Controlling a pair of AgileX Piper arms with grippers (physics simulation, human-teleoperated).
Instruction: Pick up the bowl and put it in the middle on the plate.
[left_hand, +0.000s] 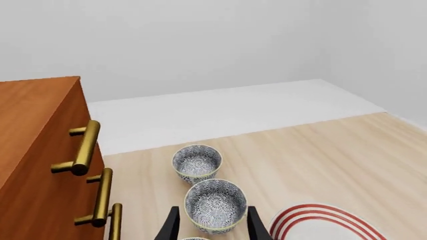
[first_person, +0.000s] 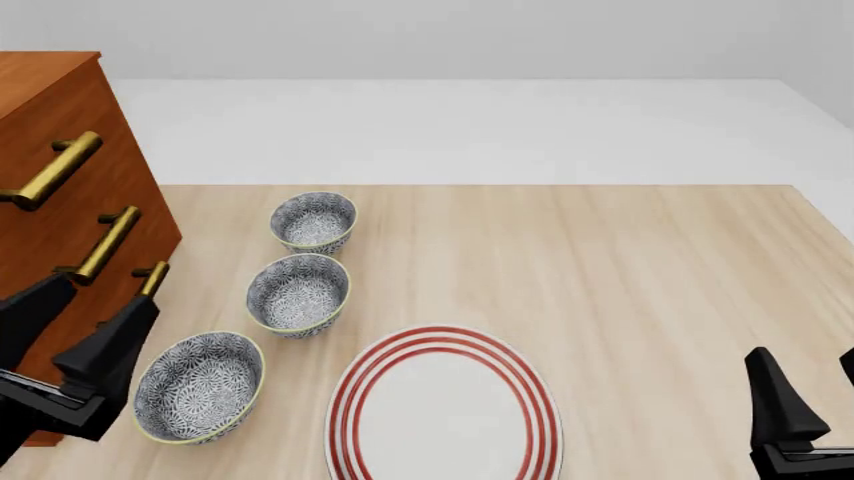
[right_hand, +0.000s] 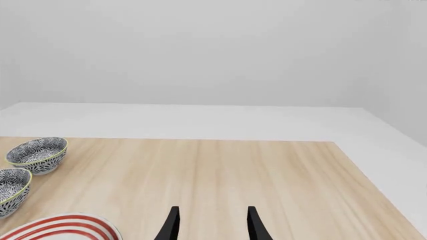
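Three look-alike bowls with grey-blue floral pattern stand in a row on the table's left side: far, middle and near. I cannot tell which one is the task's bowl. The white plate with red rings lies right of the near bowl. My left gripper hangs open just left of the near bowl, holding nothing. In the left wrist view the middle bowl shows between the open fingers of the left gripper; the far bowl and the plate are also visible. My right gripper is open and empty at the front right.
A wooden cabinet with brass handles stands on the left, close beside the bowls and the left gripper. The light wooden table ends at a white floor behind. The right wrist view shows the right gripper over bare wood.
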